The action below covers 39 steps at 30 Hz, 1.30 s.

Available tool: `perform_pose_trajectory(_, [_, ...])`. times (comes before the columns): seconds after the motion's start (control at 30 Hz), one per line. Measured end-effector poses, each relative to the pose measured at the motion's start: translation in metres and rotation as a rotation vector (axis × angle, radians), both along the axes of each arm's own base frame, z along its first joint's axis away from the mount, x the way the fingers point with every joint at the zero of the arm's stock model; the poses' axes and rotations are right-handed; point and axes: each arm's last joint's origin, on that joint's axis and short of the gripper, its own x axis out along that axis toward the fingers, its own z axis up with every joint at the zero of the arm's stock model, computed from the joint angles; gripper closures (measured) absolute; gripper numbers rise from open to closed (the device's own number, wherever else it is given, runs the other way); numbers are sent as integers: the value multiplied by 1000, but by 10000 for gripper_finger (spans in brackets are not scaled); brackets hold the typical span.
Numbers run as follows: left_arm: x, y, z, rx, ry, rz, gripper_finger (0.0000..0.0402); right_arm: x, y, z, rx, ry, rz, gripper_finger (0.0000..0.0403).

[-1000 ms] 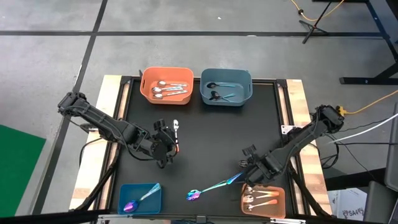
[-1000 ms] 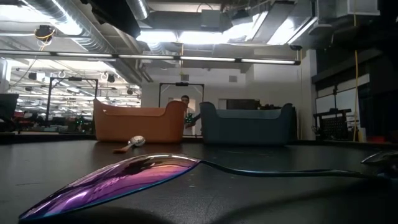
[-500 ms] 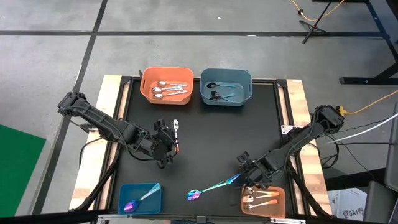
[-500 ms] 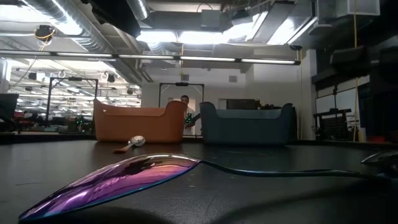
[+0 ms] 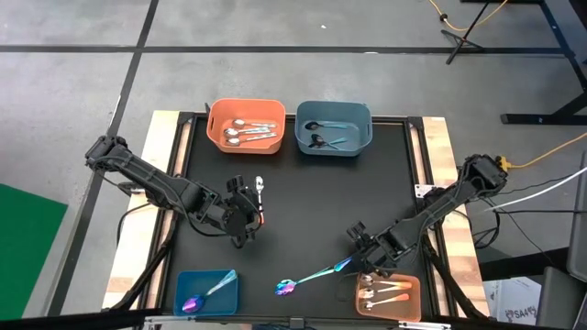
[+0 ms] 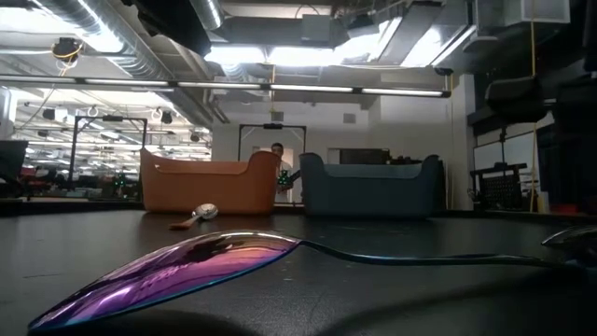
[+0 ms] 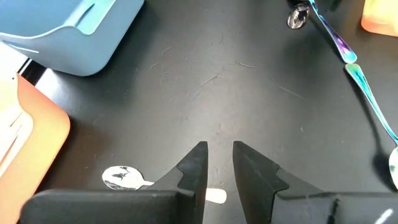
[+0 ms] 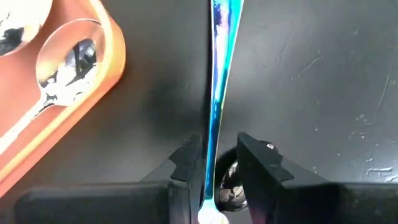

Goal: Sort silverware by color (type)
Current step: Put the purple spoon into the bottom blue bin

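Slid the right hand a little closer across the worktop just now. Put it low over the teal end of the purple-blue spoon, which lies flat near the front. Slightly open, one finger on each side of the handle, not squeezing yet. Looks ready to grab, then likely off to the blue bin. Kept the left hand mid-worktop, open a crack, holding nothing, beside an orange-handled spoon.

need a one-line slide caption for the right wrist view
Right gripper straddles the teal handle of the iridescent spoon on the black table, beside the orange bin of silver spoons.
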Motion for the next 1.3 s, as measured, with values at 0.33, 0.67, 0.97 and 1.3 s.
perform_pose_trajectory(0.33, [0, 0, 0, 0, 0, 0, 331, 9, -12, -1, 47, 40, -60, 313])
perform_pose_trajectory(0.67, [0, 0, 0, 0, -1, 0, 331, 11, -11, -6, 83, 73, -120, 313])
perform_pose_trajectory(0.97, [0, 0, 0, -1, -3, 0, 331, 12, -10, -12, 67, 78, -123, 313])
perform_pose_trajectory(1.3, [0, 0, 0, -1, -4, 0, 331, 14, -9, -19, 62, 103, -123, 313])
